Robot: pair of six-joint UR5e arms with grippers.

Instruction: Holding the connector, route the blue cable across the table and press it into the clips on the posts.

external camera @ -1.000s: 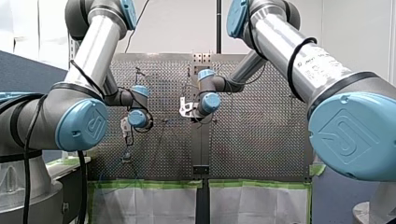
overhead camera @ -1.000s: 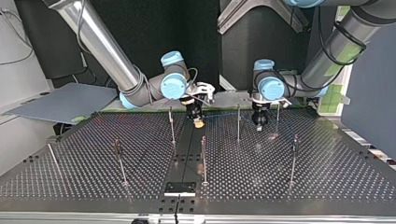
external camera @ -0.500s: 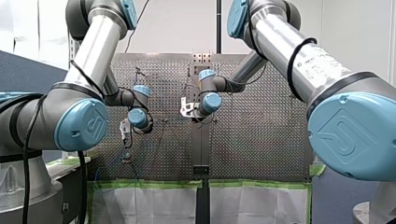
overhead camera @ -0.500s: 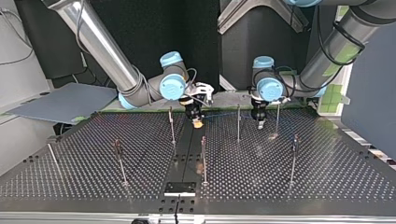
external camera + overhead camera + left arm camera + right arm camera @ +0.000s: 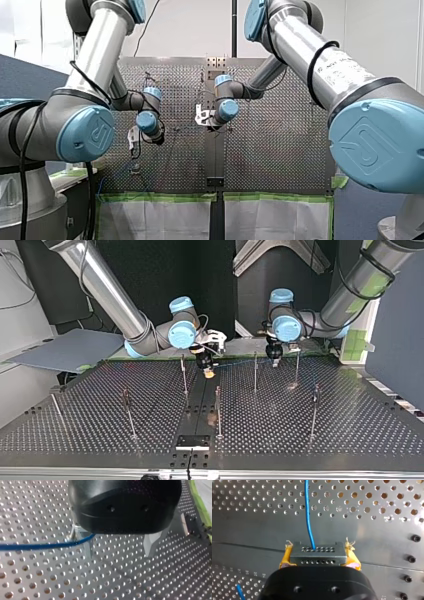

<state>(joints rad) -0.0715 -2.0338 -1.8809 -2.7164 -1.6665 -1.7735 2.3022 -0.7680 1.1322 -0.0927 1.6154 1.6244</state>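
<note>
Cable [image 5: 37, 546]: blue; you see it leaving the connector [image 5: 317, 552].
Right gripper [image 5: 318, 558]: clamped on connector.
Left gripper [image 5: 119, 548]: fingers [image 5: 150, 544] apart, cable beside one.

arms: two, my left arm [image 5: 350, 295] upper right in the top view, my right arm [image 5: 107, 290] upper left
hands: two, one per arm, so my left hand [image 5: 274, 361] and my right hand [image 5: 209, 373]
posts [image 5: 218, 410]: seven, going by the top view
table [image 5: 350, 435]: just the one
blue cable [image 5: 45, 546]: one I think; another blue bit shows lower left in the right wrist view, can't tell if it's the same
connector [image 5: 316, 553]: one
</note>
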